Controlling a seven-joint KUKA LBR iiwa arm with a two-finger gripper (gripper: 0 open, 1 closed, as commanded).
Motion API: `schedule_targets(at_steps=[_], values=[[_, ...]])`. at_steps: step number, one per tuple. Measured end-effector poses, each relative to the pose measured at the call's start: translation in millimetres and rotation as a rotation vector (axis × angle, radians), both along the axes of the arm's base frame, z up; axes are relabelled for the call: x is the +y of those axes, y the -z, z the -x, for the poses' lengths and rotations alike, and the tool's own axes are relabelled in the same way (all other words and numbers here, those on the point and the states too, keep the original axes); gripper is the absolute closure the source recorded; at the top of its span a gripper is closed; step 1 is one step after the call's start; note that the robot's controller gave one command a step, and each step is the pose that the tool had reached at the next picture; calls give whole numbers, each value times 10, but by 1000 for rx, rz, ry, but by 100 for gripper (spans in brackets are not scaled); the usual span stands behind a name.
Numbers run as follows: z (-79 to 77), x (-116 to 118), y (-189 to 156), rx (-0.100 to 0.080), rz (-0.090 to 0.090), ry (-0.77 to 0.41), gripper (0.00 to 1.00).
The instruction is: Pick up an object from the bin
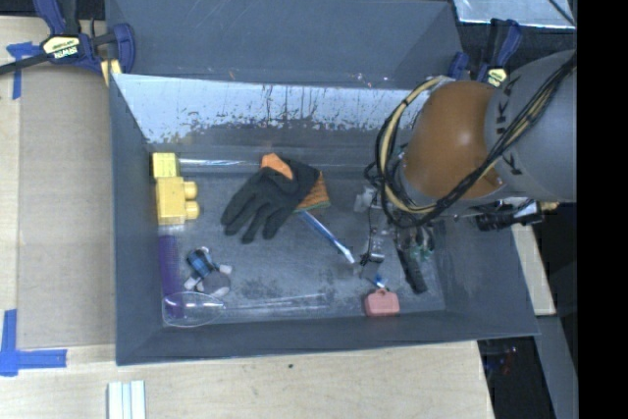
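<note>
Pink small blocky piece (381, 303) lies against front wall of grey metal bin (294, 337), right side, just beneath gripper (385, 260). Gripper low, probably positioned for grasp; spread or pressed together, cannot tell. Blue-white toothbrush-like stick (327, 235) ends beside it. Black-orange fabric glove (267, 199) lies farther left.

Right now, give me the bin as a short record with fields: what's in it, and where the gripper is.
bin: grey metal bin, loose things spread on its floor
gripper: gripper over the floor's right part
nearest: pink block by the front wall; thin blue stick toward the centre
centre: black glove, orange cuff
left: yellow block, purple tube below it
holding: cannot tell
</note>
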State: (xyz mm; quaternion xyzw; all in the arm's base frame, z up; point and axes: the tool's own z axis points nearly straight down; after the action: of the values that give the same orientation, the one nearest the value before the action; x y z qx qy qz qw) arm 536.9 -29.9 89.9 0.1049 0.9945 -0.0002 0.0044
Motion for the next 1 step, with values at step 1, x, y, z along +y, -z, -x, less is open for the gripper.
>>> schedule_targets(at_steps=[1], values=[[-676, -413, 178, -5, -1, 65, 0]])
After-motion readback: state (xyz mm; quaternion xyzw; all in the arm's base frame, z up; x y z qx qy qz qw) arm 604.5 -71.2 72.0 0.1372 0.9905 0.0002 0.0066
